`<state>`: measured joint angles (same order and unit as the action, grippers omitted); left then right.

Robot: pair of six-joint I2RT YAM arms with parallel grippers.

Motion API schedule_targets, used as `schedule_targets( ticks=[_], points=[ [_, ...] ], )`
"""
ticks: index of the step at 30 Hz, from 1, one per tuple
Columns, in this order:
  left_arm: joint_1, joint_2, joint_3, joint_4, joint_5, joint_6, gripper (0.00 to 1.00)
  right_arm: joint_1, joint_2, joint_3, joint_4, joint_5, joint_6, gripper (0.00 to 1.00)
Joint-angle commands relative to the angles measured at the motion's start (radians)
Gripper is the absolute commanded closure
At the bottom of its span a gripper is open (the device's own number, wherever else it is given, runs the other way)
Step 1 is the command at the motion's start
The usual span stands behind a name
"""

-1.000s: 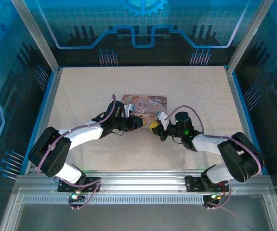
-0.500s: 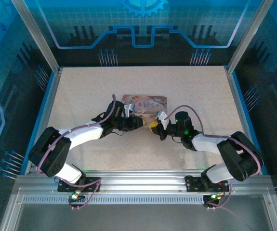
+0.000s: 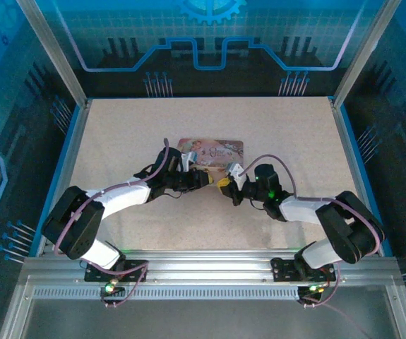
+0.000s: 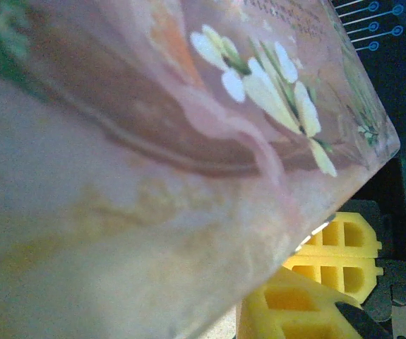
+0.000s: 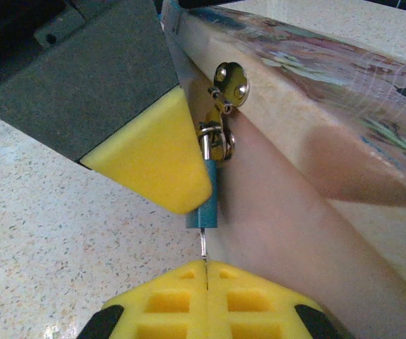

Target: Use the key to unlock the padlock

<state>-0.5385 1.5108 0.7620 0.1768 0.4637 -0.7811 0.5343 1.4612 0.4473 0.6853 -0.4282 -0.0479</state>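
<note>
Right end effector is pinched shut on the thin key, which points up at the padlock hanging from the clasp of the pink tin. Left end effector presses the tin; its grip is unclear. An off-axis twist could bend the key or shift the tin.

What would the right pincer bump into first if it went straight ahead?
Probably the padlock hanging from the tin; the right pincer, shut on the thin key, points right at its underside.

Tin tight behind both pincers; L pincer nose-to-nose w/ R pincer; open desk outward, nearer.
</note>
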Motion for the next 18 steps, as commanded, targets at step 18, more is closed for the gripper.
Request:
schedule_targets(
  ticks=[18],
  points=[
    [-0.028, 0.019, 0.001, 0.079, 0.069, -0.014, 0.77, 0.022, 0.096, 0.138, 0.127, -0.010, 0.041, 1.00]
  ],
)
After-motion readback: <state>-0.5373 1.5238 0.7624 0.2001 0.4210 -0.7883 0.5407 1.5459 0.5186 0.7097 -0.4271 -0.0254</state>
